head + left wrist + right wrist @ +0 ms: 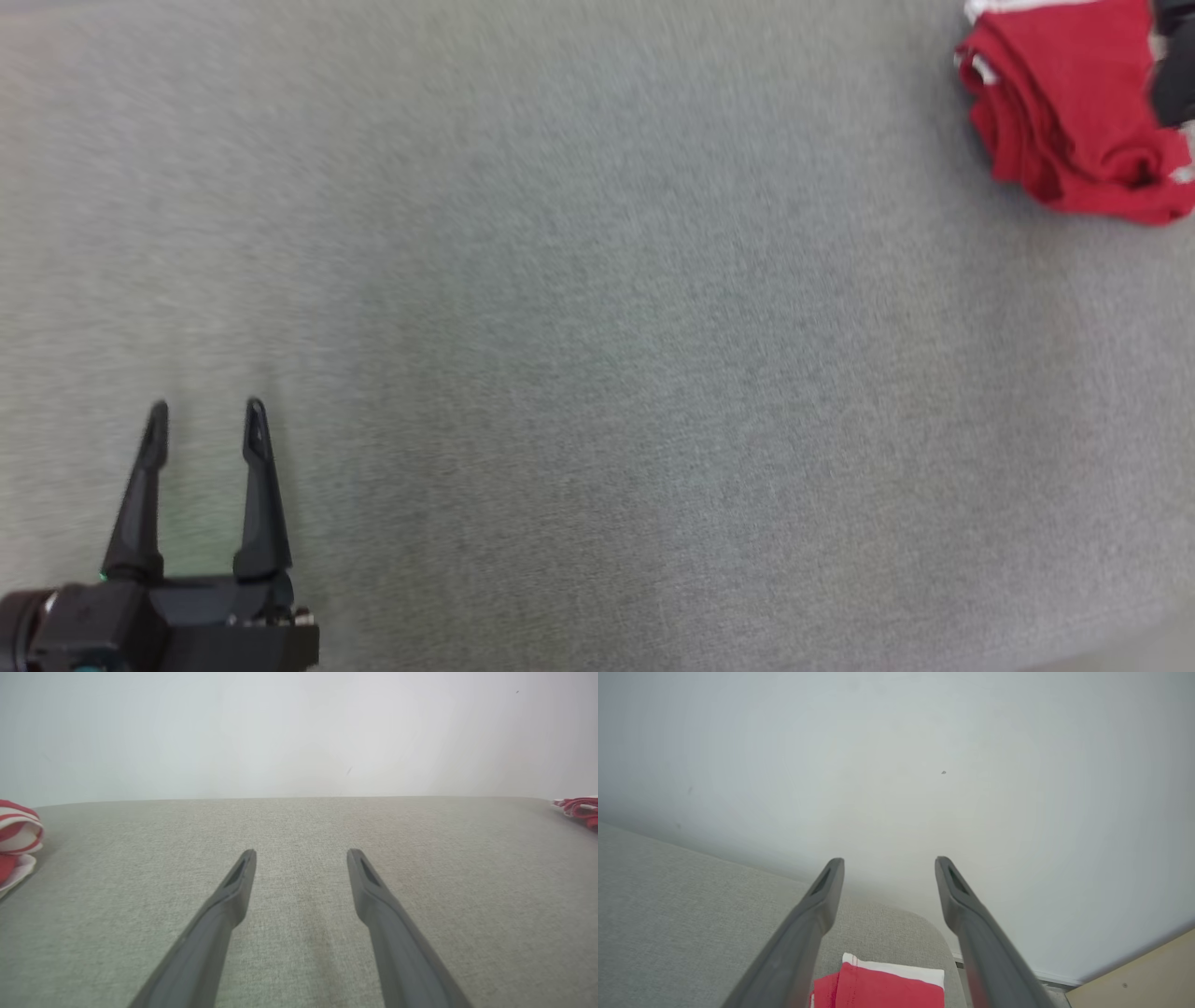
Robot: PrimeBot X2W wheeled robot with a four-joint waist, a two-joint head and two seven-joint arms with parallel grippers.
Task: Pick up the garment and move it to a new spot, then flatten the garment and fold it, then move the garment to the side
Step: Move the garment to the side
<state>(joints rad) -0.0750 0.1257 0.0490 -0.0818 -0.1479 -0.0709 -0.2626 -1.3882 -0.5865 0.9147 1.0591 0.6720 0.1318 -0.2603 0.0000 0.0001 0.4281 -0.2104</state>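
Garment (1064, 103): red cloth with white trim, lying as a compact folded bundle at the far right corner of the grey cloth-covered desk (597, 355). Layered edges show along its near side, so it reads as folded rather than crumpled. The head view is smeared, so finer creases can't be made out.

Right wrist view: the same garment (887, 984) sits low in frame, white band on its far edge, close to the desk's rounded corner. Right hand (887, 868) is over it, fingers spread wide, with nothing between the tips and no cloth pinched. It looks lifted clear of the fabric, though contact lower down the fingers can't be ruled out. Likely reason for the pose: the bundle has been set at the side, and a wide hand keeps from snagging the top layer.

Left hand (205, 420) is well apart from the garment, at the near left of the desk, fingers wide and empty, passing low over bare cloth (301, 858). It is on the move, not parked.

Left wrist view: the garment's edge (577, 808) shows at the far right. At the far left lies a separate red-and-white striped cloth (16, 835), what kind I can't tell.

Judgement: fold done, bundle at the side, task at or near its end.
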